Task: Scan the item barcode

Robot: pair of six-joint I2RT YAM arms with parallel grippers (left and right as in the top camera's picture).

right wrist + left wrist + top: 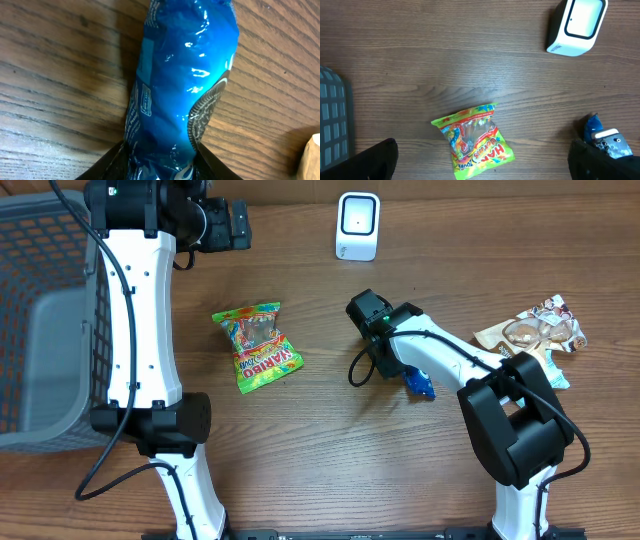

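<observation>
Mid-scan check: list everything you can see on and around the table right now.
scanner: one, white, top centre of the table, standing alone
gummy bag: one, green, yellow and red, flat on the table left of centre
blue cookie packet: one, blue, right of centre, in the right hand
snack packets: at least two, a tan-and-white one over a teal one, right side
basket: one, grey mesh, far left
table: one, brown wood
left hand: one, black, top left, open, empty
right hand: one, black, closed on the blue cookie packet
</observation>
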